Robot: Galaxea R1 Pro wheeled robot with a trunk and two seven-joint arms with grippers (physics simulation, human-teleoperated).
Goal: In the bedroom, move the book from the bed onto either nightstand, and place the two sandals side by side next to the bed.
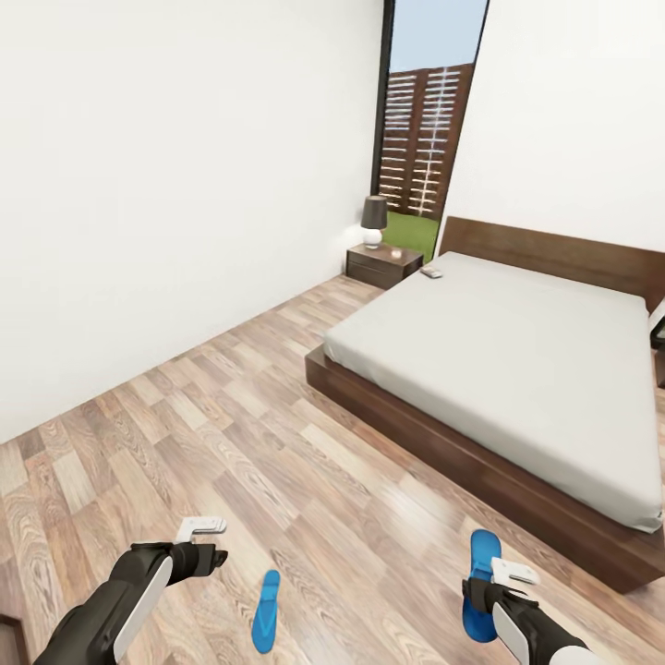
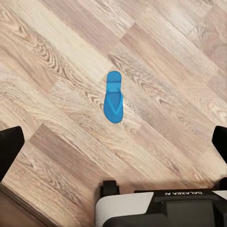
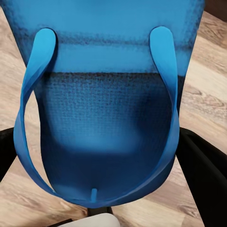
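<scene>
One blue sandal (image 1: 266,611) lies flat on the wood floor between my arms, and it also shows as a sandal (image 2: 113,97) far below my left gripper (image 2: 113,151). That left gripper (image 1: 211,552) is open and holds nothing. My right gripper (image 1: 480,598) is shut on the other sandal (image 1: 480,559), whose sole and straps (image 3: 109,109) sit close between the dark fingers (image 3: 203,175). The bed (image 1: 517,369) stands just beyond it. A small flat thing on the bed's far corner looks like the book (image 1: 431,272). A nightstand (image 1: 380,263) stands beside that corner.
A dark-shaded lamp (image 1: 373,220) stands on the nightstand, in front of a tall window (image 1: 420,139). A white wall (image 1: 166,203) runs along the left. Wood-plank floor (image 1: 231,416) stretches between that wall and the bed's dark base (image 1: 443,443).
</scene>
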